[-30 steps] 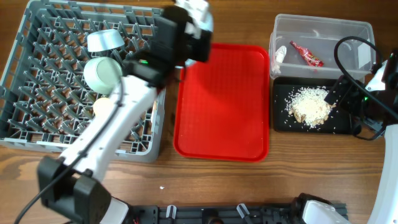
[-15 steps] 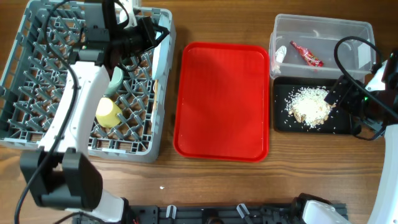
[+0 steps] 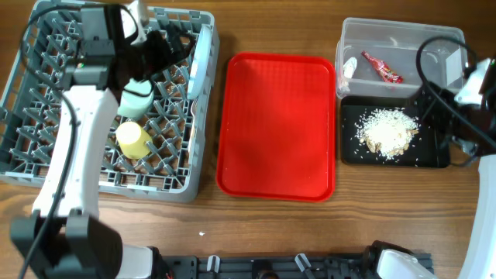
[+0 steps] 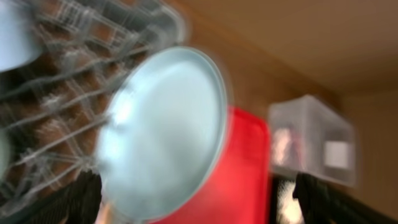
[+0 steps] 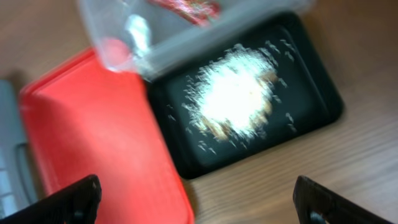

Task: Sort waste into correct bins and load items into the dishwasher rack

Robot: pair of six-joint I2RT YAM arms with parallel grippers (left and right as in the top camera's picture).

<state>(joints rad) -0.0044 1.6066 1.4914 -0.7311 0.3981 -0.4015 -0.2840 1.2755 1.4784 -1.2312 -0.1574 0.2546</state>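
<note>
The white plate [image 3: 201,67] stands on edge in the right side of the grey dishwasher rack [image 3: 46,167]. My left gripper [image 3: 177,53] is just left of it, open. In the left wrist view the plate [image 4: 168,124] fills the middle and the left gripper [image 4: 199,199] has its fingers wide apart on either side of it. The pale green bowl [image 3: 138,97] and the yellow cup [image 3: 133,139] sit in the rack. The red wrapper [image 3: 381,67] and white scrap [image 3: 349,70] lie in the clear tub [image 3: 403,35]. Rice [image 3: 387,130] lies in the black tray [image 3: 353,155]. My right gripper [image 3: 434,116] is open and empty at that tray's right edge.
A flat red tray [image 3: 275,124] lies between the rack and the two bins. In the right wrist view the black tray [image 5: 311,87] with rice [image 5: 236,93] is ahead of the right gripper [image 5: 196,205], with the red tray [image 5: 93,143] to the left.
The left arm swung left from the rack's right edge to its back. The plate now stands in the rack and the left gripper has opened off it. The right arm barely shifted.
</note>
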